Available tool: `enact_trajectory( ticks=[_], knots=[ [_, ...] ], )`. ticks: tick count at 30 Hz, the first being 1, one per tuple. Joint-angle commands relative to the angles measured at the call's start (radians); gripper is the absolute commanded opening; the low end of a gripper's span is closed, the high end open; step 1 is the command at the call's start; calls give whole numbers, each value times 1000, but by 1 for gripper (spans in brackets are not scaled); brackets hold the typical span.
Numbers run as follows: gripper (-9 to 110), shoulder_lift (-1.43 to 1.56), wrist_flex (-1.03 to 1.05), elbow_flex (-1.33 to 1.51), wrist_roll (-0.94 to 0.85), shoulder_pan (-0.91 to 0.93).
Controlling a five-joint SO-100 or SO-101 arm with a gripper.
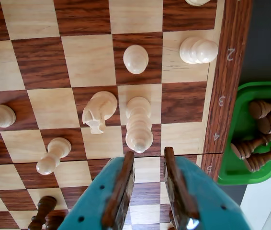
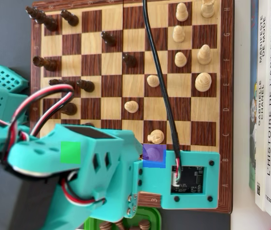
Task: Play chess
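Low in the wrist view, hand parted and empty over the chessboard

Just above the fingertips, at frame centre, stands a tall pale piece, seemingly a bishop, with a pale knight close on its left and a pawn further up. To take the tall piece cleanly, I judge the hand should centre on it, straddle it evenly and close gently, sparing the knight. At right, a green tray holds captured dark pieces.
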Motion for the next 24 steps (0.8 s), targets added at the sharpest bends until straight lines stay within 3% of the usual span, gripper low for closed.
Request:
enact_trajectory(
  ticks=[1, 24],
  knots=[
    [15, 2, -2, -71, 8, -3],
    [15, -14, -9, -12, 9, -23]
  ],
)
